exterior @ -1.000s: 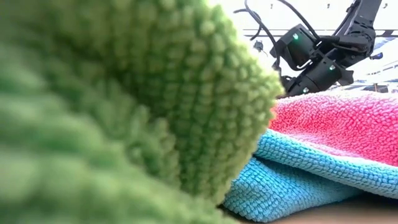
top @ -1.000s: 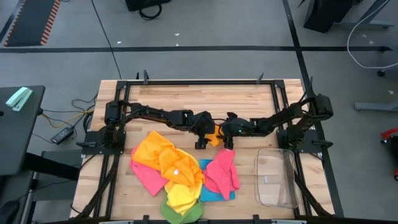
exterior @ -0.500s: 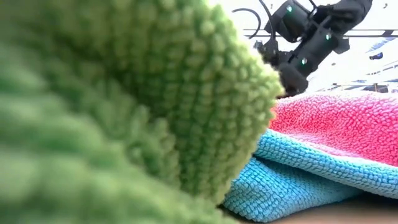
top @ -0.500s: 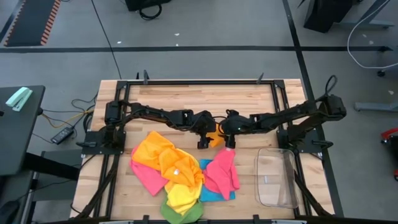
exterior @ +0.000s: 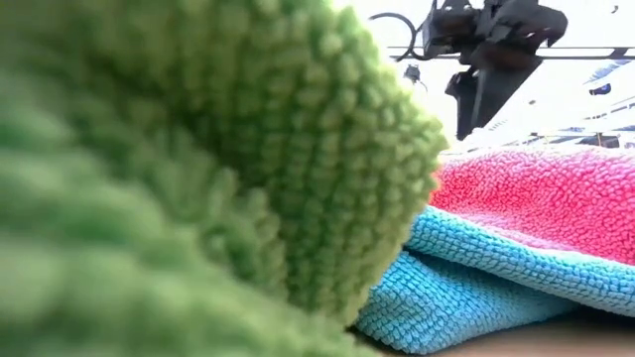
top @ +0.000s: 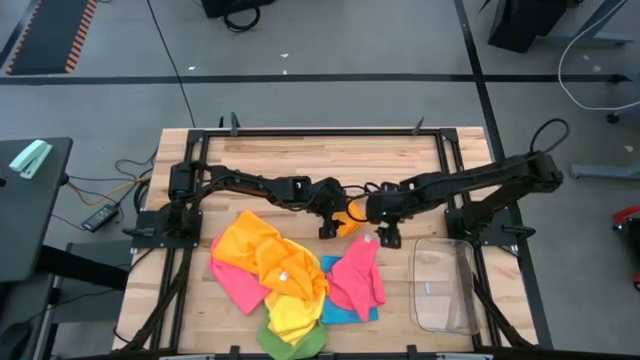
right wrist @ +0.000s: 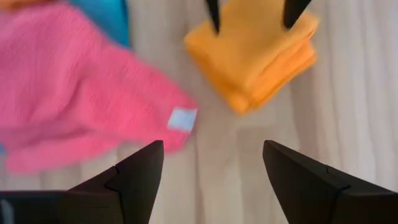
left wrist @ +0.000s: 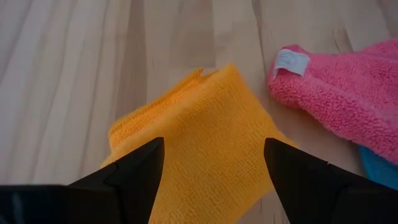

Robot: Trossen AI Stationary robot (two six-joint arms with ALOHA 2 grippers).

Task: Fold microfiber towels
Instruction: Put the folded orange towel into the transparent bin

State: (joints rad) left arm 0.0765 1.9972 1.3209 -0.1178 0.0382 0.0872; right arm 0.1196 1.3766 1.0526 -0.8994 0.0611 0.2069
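A small folded orange towel (top: 348, 214) lies flat on the wooden table (top: 300, 160) at mid-table. My left gripper (left wrist: 212, 146) is open, with its fingers on either side of this towel. My right gripper (top: 385, 238) hangs open, pointing steeply down, above bare wood between the folded towel (right wrist: 255, 56) and a pink towel (right wrist: 74, 93) with a white tag. A loose heap of microfiber towels lies near the front edge: orange (top: 258, 250), pink (top: 236, 286), yellow (top: 293, 312), green (top: 296, 342), blue (top: 340, 305). My left gripper's open fingertips (right wrist: 212, 14) stand over the folded orange towel's edge on the side away from my right gripper, slanting down from the table's left. Whether they touch the cloth I cannot tell.
A clear plastic bin (top: 445, 285) stands at the near right. The green towel (exterior: 198, 178) fills most of the low view, with blue (exterior: 476, 278) and pink (exterior: 536, 188) towels behind it. Bare wood lies toward the far edge.
My right gripper has risen off the folded orange towel and drawn back toward the table's right and near edge, tipping to point more steeply down. Its fingers have stayed open. The folded towel lies where it was.
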